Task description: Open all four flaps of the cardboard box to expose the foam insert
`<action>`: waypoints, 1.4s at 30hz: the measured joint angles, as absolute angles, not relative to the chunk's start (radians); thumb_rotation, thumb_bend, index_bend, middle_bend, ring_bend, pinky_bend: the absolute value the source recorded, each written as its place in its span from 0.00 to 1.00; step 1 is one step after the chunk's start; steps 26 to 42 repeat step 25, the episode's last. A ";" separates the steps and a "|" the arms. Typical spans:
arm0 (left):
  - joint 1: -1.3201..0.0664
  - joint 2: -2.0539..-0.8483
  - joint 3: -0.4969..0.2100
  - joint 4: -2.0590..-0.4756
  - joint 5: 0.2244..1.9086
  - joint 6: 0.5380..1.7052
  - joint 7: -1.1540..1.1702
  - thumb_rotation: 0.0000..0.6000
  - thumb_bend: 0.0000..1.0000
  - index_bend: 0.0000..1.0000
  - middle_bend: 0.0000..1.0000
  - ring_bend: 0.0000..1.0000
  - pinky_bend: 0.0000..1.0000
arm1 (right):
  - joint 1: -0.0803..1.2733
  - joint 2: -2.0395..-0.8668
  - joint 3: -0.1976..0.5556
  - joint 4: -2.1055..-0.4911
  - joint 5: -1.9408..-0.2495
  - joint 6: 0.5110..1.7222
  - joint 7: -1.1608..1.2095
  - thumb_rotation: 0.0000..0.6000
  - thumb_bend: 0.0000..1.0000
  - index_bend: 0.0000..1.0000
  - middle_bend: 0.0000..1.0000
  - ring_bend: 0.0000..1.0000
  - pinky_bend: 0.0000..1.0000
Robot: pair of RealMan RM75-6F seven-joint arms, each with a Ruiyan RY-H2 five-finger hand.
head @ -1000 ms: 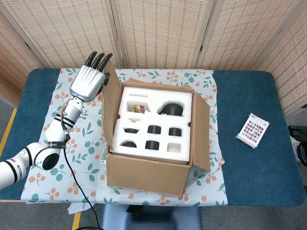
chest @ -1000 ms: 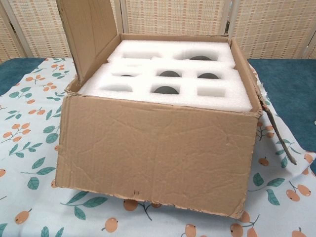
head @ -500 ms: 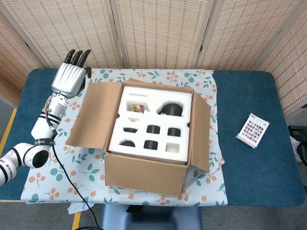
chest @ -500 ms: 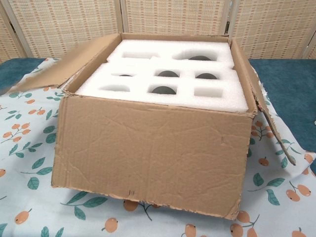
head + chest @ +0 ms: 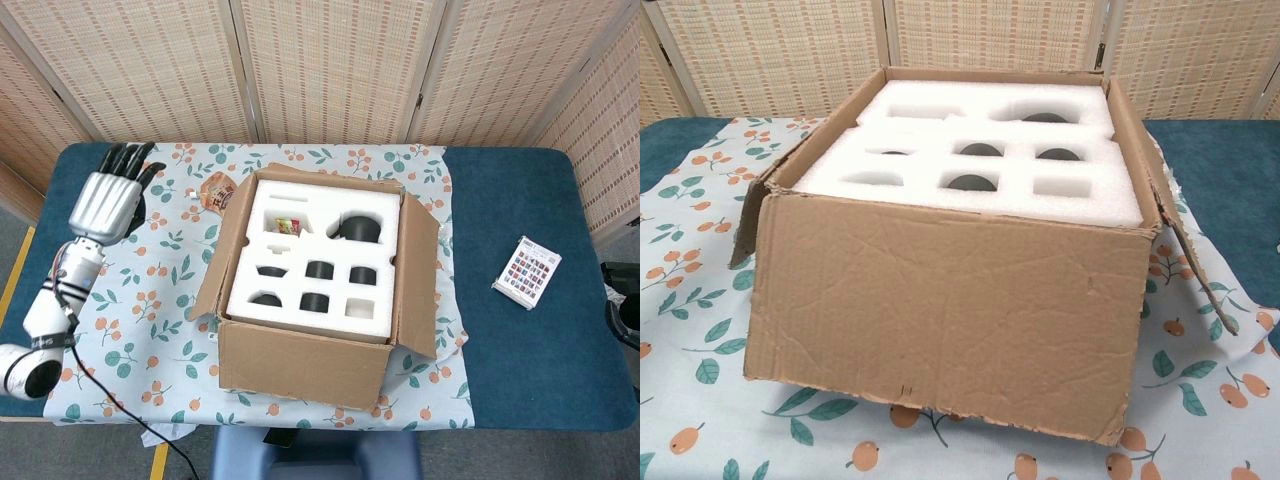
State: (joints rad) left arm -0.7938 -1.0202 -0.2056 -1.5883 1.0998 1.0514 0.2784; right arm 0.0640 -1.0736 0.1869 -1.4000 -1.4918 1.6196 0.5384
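Note:
The cardboard box (image 5: 300,365) sits mid-table with its flaps folded out and down. The white foam insert (image 5: 315,255) with dark round pockets is exposed; the chest view shows the foam insert (image 5: 970,160) inside the cardboard box (image 5: 940,310) too. The left flap (image 5: 218,262) hangs outward against the box side, and the right flap (image 5: 420,280) leans outward. My left hand (image 5: 103,200) is at the far left over the floral cloth, well clear of the box, fingers extended and holding nothing. My right hand is only partly visible at the right edge of the head view.
A floral cloth (image 5: 150,300) covers the left and middle of the blue table (image 5: 520,350). A small printed card (image 5: 527,272) lies on the right side. A small snack packet (image 5: 213,190) lies beside the box's far left corner. Woven screens stand behind.
My left hand drew back leftward, away from the box. The left flap, upright a second ago, swung out and now hangs down at the box side.

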 measured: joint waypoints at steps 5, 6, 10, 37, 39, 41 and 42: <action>-0.617 -0.995 -0.130 -1.662 1.198 1.236 0.205 1.00 0.59 0.05 0.04 0.00 0.00 | 0.080 -1.088 0.181 -1.420 -1.482 1.590 0.397 0.67 0.47 0.24 0.00 0.00 0.00; -0.583 -0.995 -0.116 -1.668 1.214 1.269 0.190 1.00 0.56 0.05 0.04 0.00 0.00 | 0.085 -1.094 0.180 -1.426 -1.478 1.580 0.358 0.69 0.47 0.23 0.00 0.00 0.00; -0.446 -1.005 -0.060 -1.683 1.264 1.401 0.124 1.00 0.42 0.03 0.03 0.00 0.00 | 0.099 -1.115 0.174 -1.448 -1.453 1.539 0.234 0.82 0.47 0.19 0.00 0.00 0.00; -0.197 -1.146 -0.004 -1.538 1.368 1.621 0.014 1.00 0.29 0.00 0.00 0.00 0.00 | 0.130 -1.138 0.150 -1.562 -1.392 1.441 0.022 0.98 0.47 0.13 0.00 0.00 0.00; -0.197 -1.146 -0.004 -1.538 1.368 1.621 0.014 1.00 0.29 0.00 0.00 0.00 0.00 | 0.130 -1.138 0.150 -1.562 -1.392 1.441 0.022 0.98 0.47 0.13 0.00 0.00 0.00; -0.197 -1.146 -0.004 -1.538 1.368 1.621 0.014 1.00 0.29 0.00 0.00 0.00 0.00 | 0.130 -1.138 0.150 -1.562 -1.392 1.441 0.022 0.98 0.47 0.13 0.00 0.00 0.00; -0.197 -1.146 -0.004 -1.538 1.368 1.621 0.014 1.00 0.29 0.00 0.00 0.00 0.00 | 0.130 -1.138 0.150 -1.562 -1.392 1.441 0.022 0.98 0.47 0.13 0.00 0.00 0.00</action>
